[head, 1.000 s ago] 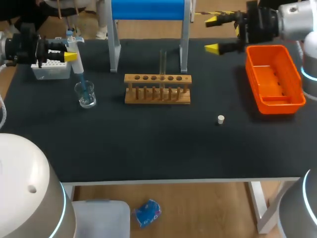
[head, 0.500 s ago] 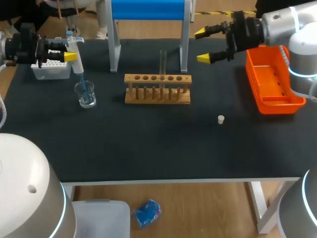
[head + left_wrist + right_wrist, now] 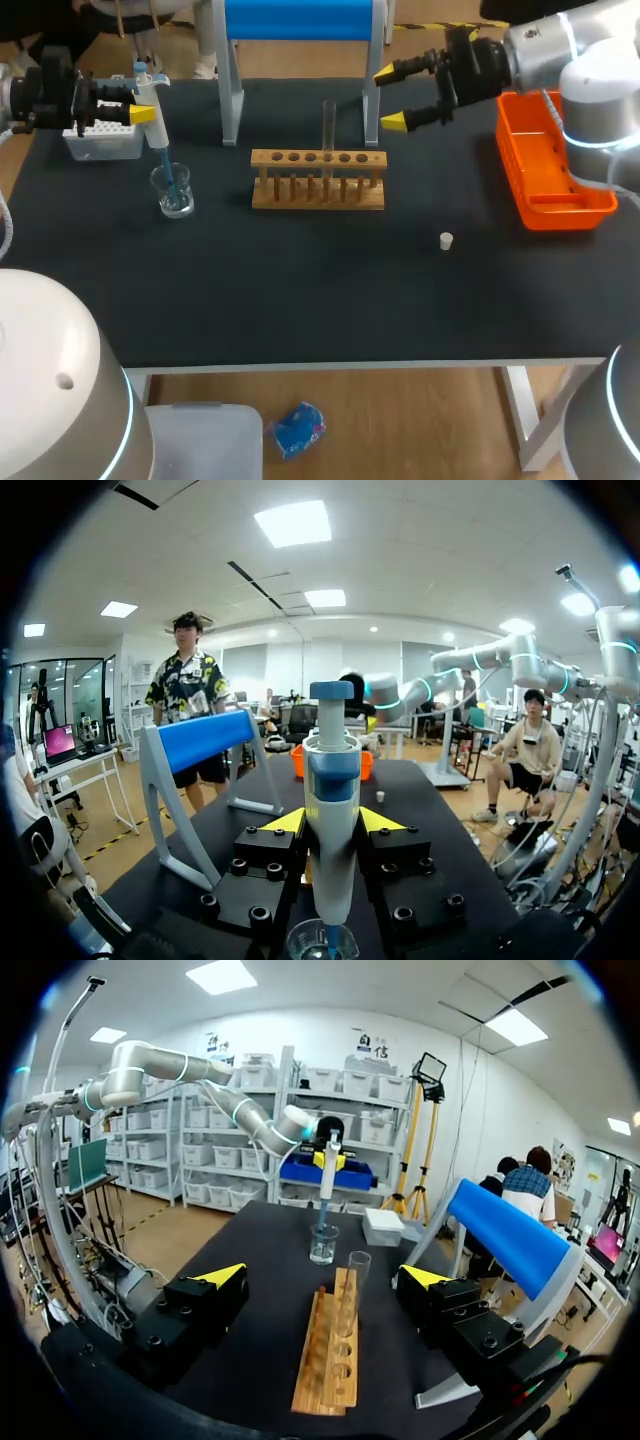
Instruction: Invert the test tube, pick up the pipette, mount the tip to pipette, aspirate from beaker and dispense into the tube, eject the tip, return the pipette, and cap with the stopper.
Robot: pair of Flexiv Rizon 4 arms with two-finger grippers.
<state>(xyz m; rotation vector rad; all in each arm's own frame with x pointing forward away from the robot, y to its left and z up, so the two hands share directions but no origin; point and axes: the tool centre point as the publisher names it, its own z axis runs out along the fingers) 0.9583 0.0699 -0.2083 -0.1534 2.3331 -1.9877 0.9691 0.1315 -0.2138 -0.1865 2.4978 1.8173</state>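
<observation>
The left claw [image 3: 332, 825] is shut on the white and blue plastic pipette [image 3: 333, 770]. Its two yellow tips are pressed on the pipette's body from both sides, and the pipette is held upright. The thin blue tip on the pipette's end is dipped into the small clear glass beaker [image 3: 174, 192], which stands on the black table [image 3: 300, 290] near the left edge.

The right claw [image 3: 392, 97] is opened wide and nothing is held in it. It is hung above the table just past the right end of the light brown wooden rack [image 3: 318, 182]. The tall clear glass test tube [image 3: 328, 130] is stood upright in that rack, ahead of the open fingers and not touched by them.

The pipette is probably light and hard, but smooth, so it should be gripped round the thick middle part, as it is now. The blue tip is thin and could be bent if it is pushed against the beaker's bottom. The test tube is likely light, slippery and easily broken. It should be taken gently on its bare upper part, above the rack.

The small white stopper [image 3: 446, 240] is left lying on the table, well apart from both claws.
</observation>
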